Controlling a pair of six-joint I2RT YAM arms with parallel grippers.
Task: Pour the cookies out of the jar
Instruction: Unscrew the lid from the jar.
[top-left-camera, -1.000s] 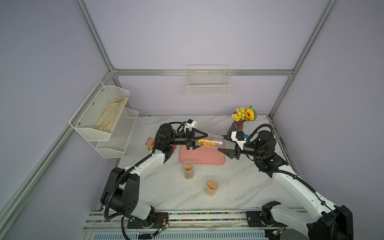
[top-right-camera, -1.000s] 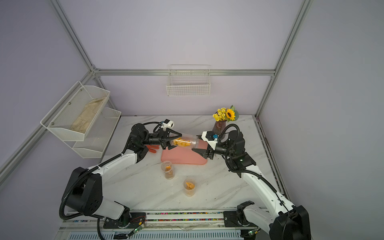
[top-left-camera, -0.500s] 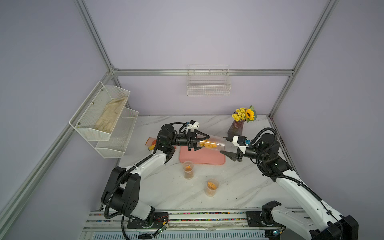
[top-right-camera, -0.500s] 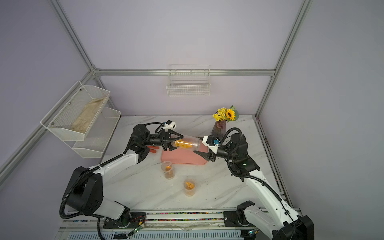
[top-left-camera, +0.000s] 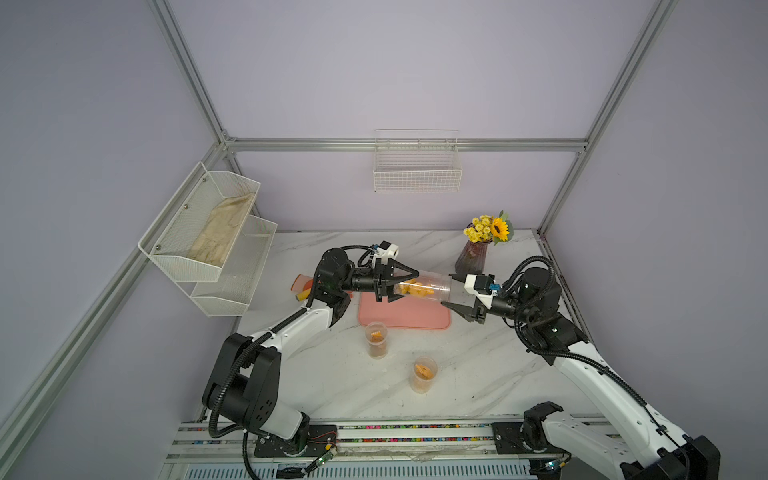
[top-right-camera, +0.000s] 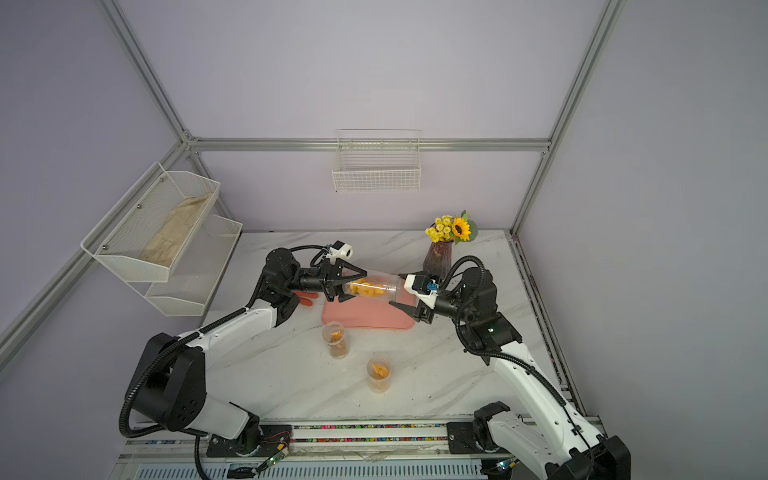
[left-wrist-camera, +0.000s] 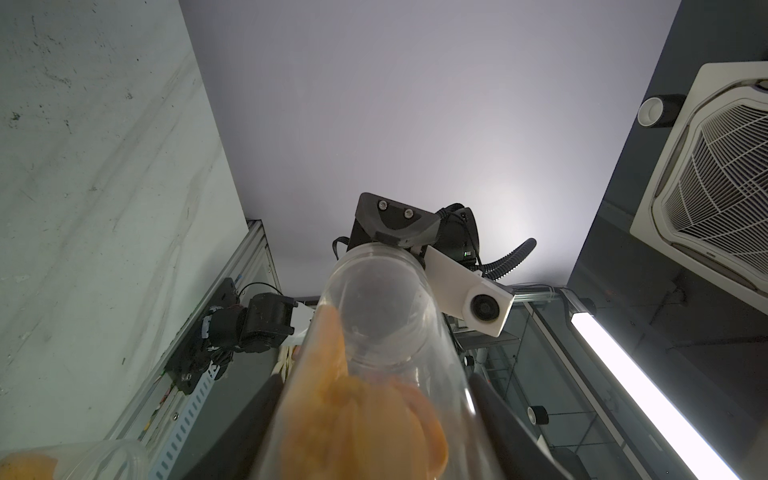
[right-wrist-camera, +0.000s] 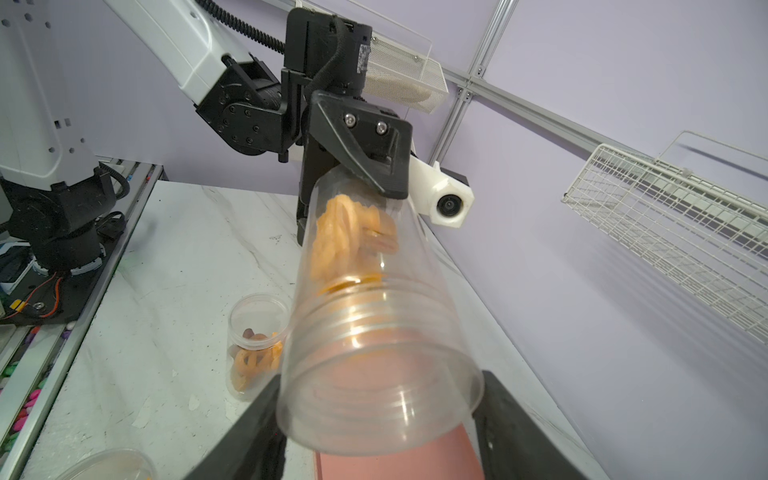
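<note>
1. Your left gripper (top-left-camera: 405, 286) is clamped on the closed end of the jar (top-left-camera: 434, 286), near the centre of the frame in both top views. Holding it by the base leaves the mouth free for opening.
2. Your right gripper (top-left-camera: 449, 291) reaches in from the right of the frame. Its jaws are parted to about the width of the mouth and straddle the rim. In the right wrist view the fingers (right-wrist-camera: 519, 436) grip the sides of the clear lid. My reading is that they are there to twist off the lid.
3. The jar still has its clear lid on and lies roughly on its side in the air. The cookies (top-left-camera: 413, 289) are heaped at the closed end, next to the left gripper. Kept this level, they stay put, and none has reached the tray yet.
4. The pink tray (top-left-camera: 405, 318) lies just below the jar in the frame, on the table (top-left-camera: 332, 374), and is the likely landing place. The mouth hangs near the tray's right edge, so a quick tip once the lid is off could send biscuits past it.
5. Farther out, two more clear jars (top-left-camera: 377, 340) stand upright at lower centre, clear of the tray. The vase (top-left-camera: 471, 259) stands just above your right gripper in the frame, so mind that wrist.
</note>
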